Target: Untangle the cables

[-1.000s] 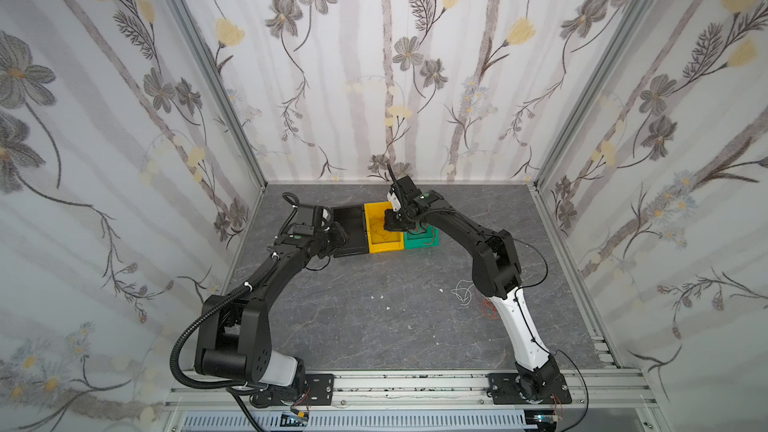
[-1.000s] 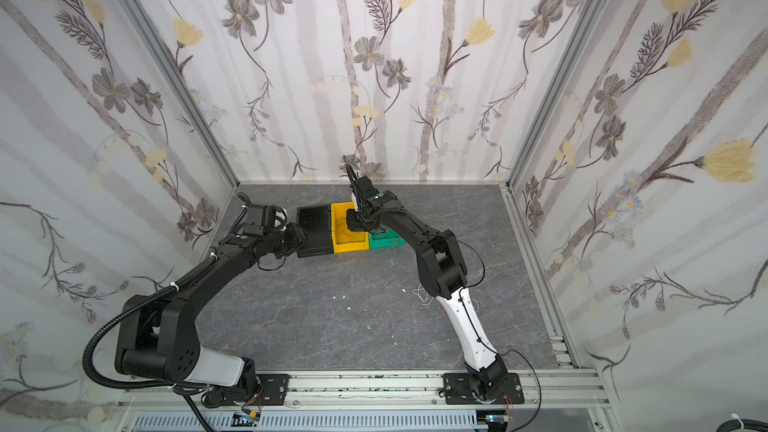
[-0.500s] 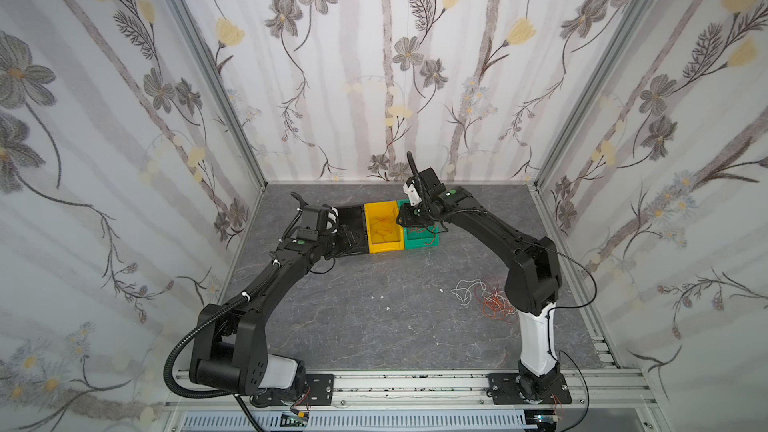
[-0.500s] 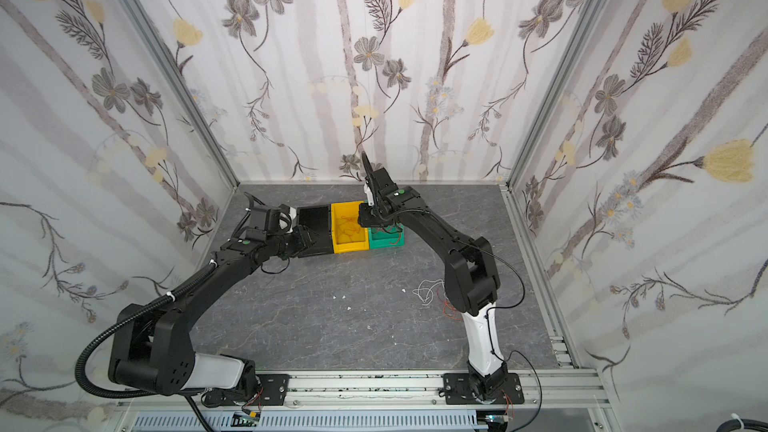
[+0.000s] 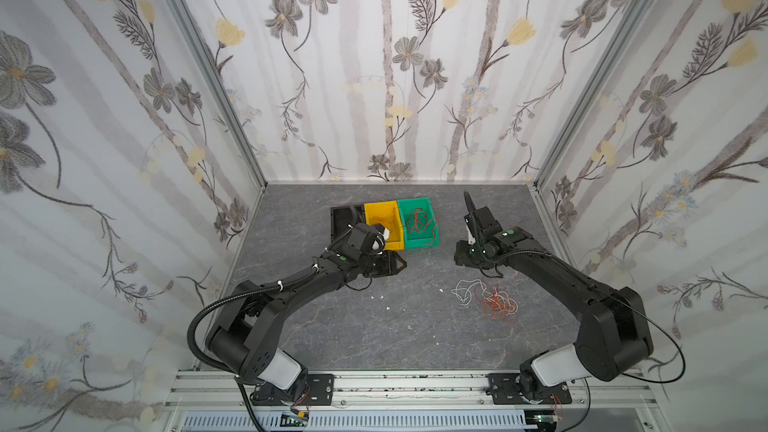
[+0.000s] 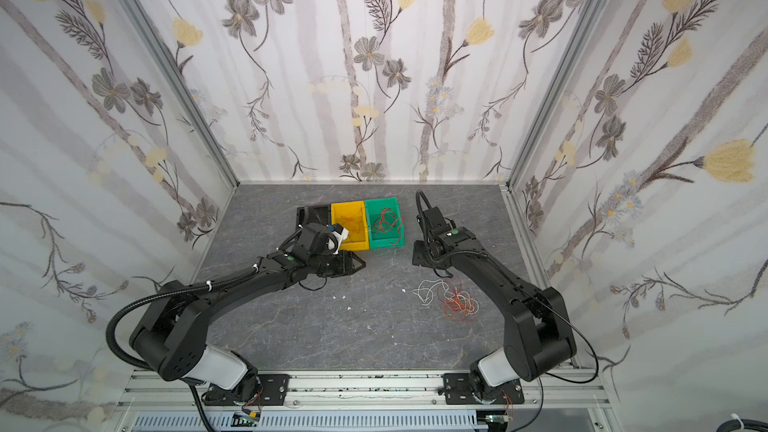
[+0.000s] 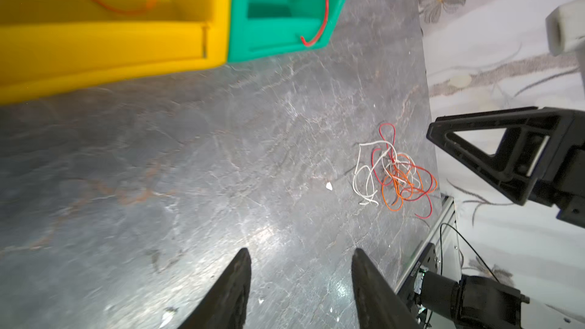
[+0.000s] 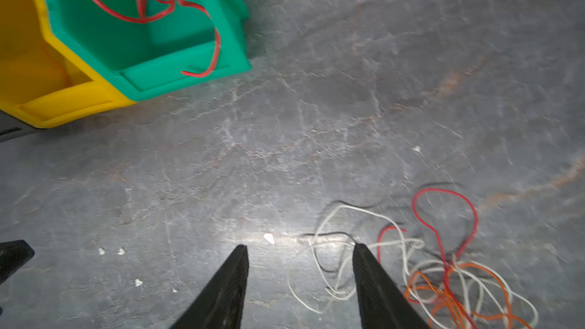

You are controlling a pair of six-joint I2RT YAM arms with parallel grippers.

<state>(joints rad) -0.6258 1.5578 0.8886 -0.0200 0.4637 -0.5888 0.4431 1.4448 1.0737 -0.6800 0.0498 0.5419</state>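
- Nearest the front edge of the grey stone-patterned bench (image 5: pixel 353 326), well apart from the green plastic bin (image 5: pixel 419 243), lies a knot of thin white, red and orange cables (image 5: pixel 494 301). The strands cross and loop over one another, so this share of the work looks undone.
- The right gripper (image 8: pixel 299 248) hangs over bare bench between that knot and the green bin. Its black fingers are spread, with nothing between them, and the white strands lie just beside one fingertip.
- The left gripper (image 7: pixel 299 251) sits in front of the green bin, off toward its yellow neighbour. Its fingers are likewise spread and empty.
- The green bin holds several red cables (image 5: pixel 419 220) in loose loops, and one end drapes over its front lip.
- A yellow plastic bin (image 5: pixel 380 206) touches the green bin's side and holds a thin orange cable (image 6: pixel 353 220).
- A black bin (image 6: pixel 311 211) stands beyond the yellow one, farther from the green bin. The left arm hides part of it, so its contents cannot be told.
- Judged from this, sorting is partway done: some red and orange cables are binned, and the mixed knot is left to separate.
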